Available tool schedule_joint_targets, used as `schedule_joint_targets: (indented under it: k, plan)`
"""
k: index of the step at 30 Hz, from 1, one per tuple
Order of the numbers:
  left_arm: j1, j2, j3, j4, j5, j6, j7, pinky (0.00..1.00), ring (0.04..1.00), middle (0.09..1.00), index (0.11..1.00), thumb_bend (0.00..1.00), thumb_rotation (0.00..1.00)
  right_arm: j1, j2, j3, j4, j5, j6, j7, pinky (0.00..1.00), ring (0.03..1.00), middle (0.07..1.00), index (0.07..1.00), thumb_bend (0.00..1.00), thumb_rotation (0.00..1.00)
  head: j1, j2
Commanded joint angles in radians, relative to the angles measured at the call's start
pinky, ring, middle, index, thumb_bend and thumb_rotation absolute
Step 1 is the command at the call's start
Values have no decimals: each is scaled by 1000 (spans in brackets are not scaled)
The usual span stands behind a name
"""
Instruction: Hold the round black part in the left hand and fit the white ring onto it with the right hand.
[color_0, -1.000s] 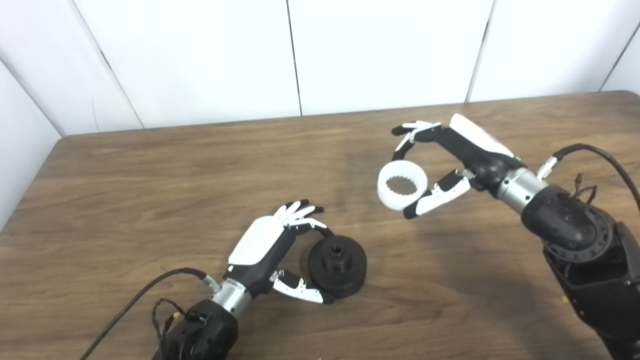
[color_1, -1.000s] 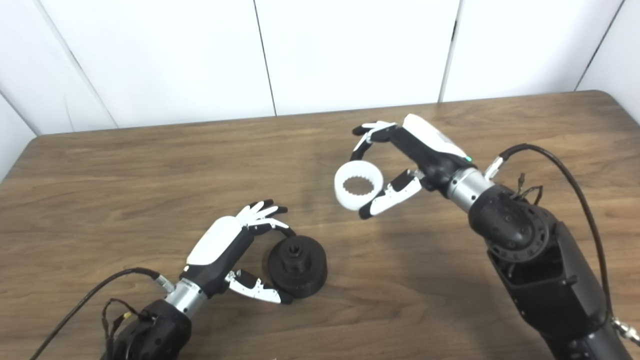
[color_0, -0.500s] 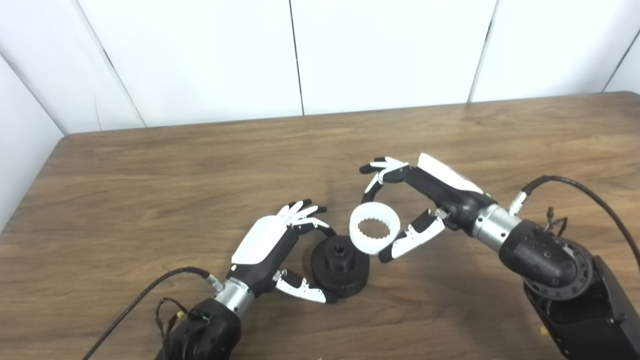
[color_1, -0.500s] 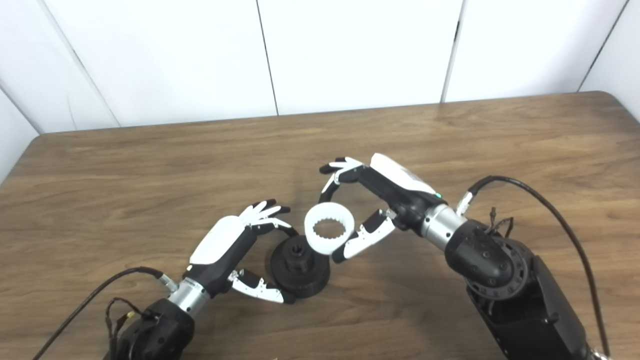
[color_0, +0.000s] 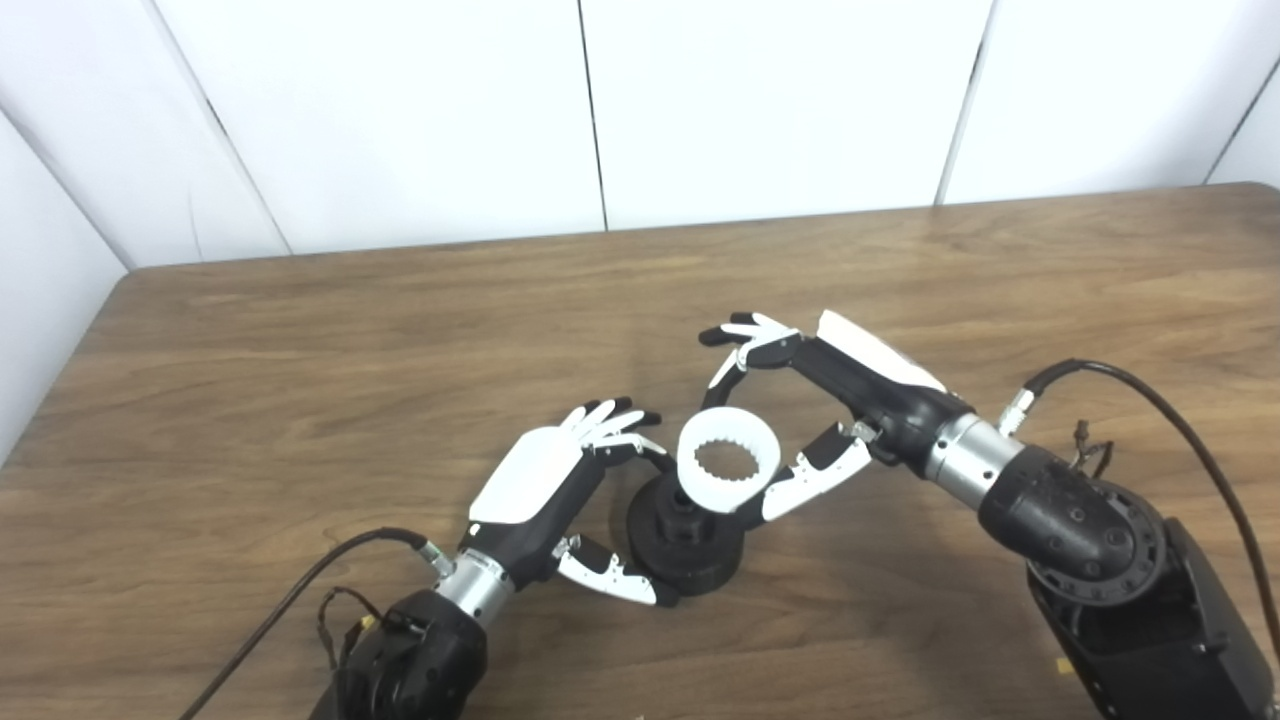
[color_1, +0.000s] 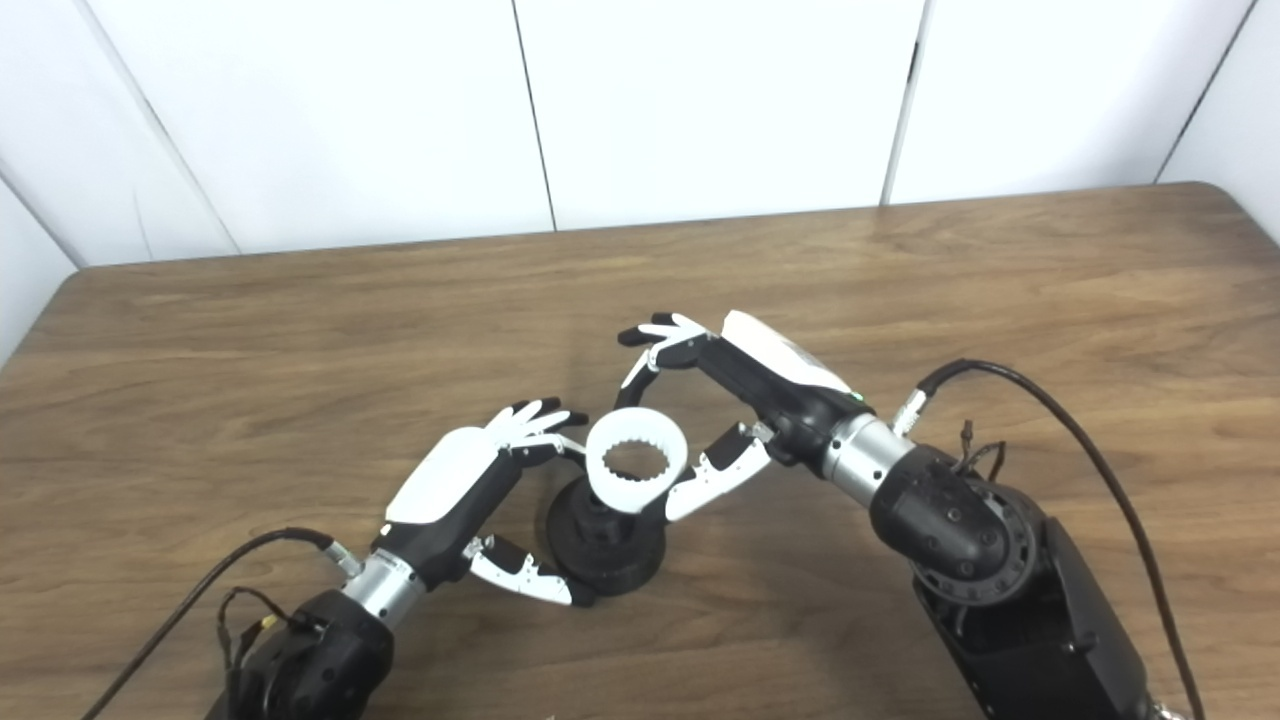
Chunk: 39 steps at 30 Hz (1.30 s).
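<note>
The round black part (color_0: 690, 555) stands on the wooden table (color_0: 300, 350), a stepped disc with a raised hub. My left hand (color_0: 560, 500) is shut on it, fingers behind its far edge and thumb at its near left edge. My right hand (color_0: 820, 410) is shut on the white ring (color_0: 727, 473), which has a toothed inner edge, pinched between fingers above and thumb below. The ring is held tilted just above the black part's hub, covering part of its top. It also shows in the right eye view (color_1: 636, 473), over the black part (color_1: 600, 550).
White wall panels (color_0: 600, 100) stand behind the table's far edge. Black cables trail from both forearms near the front, one at the left (color_0: 290, 600) and one at the right (color_0: 1180, 430).
My right hand has carried the white ring down and to the left, from high over the table's right to just above the black part. My left hand has stayed on the black part.
</note>
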Motion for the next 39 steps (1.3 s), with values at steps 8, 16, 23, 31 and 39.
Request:
schedule_joint_targets:
  k: [8,16,23,31,39]
  plan:
    - [-20,-6,-5,-29,26,16,-14,1000,982,911,602,848,260,-46,17,12,18,-29,-39,-25,962,975,884,489,525,146,12,6]
    - [-21,-12,-7,-50,24,23,-25,1000,984,913,605,844,266,-39,30,26,53,-26,-57,-31,950,982,887,489,525,146,29,14]
    - [-25,-12,-4,-71,28,30,-39,1000,981,913,605,843,274,-26,40,36,77,-28,-65,-35,927,982,889,489,525,146,32,18]
    - [-29,-15,-1,-82,32,39,-53,984,978,912,609,844,265,-20,35,51,84,-34,-73,-30,910,987,892,489,525,147,45,28]
    - [-34,-13,3,-87,31,41,-57,989,979,911,608,847,256,4,18,52,75,-41,-87,-29,892,985,893,490,525,145,42,33]
